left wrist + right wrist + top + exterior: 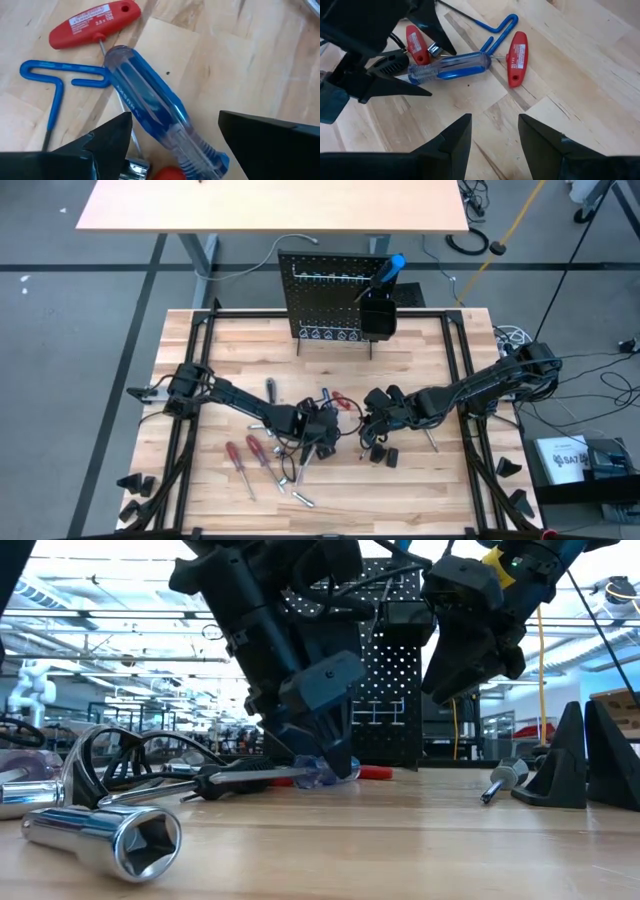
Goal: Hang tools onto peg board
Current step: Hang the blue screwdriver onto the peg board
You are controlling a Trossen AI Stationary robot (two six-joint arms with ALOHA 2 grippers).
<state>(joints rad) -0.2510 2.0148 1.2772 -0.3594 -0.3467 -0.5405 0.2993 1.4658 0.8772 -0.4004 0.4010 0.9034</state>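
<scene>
A screwdriver with a clear blue handle [150, 105] lies flat on the wooden table, near the middle. My left gripper [322, 438] is open and slants down over it, with one finger [112, 137] on each side of the handle. I see no touch. Beside it lie a red T-handle hex key [95, 22] and a blue bent hex key [55, 80]. My right gripper [495, 120] hangs open just to the right of these tools, with nothing between its fingers. The black peg board [325, 295] stands upright at the table's far edge.
A black bin [378, 315] on the peg board holds a blue-handled tool [396, 262]. Two red screwdrivers [250, 455] and a chrome socket [110, 835] lie toward the table's near left. Black wedge blocks [560, 765] sit along the table's side edges.
</scene>
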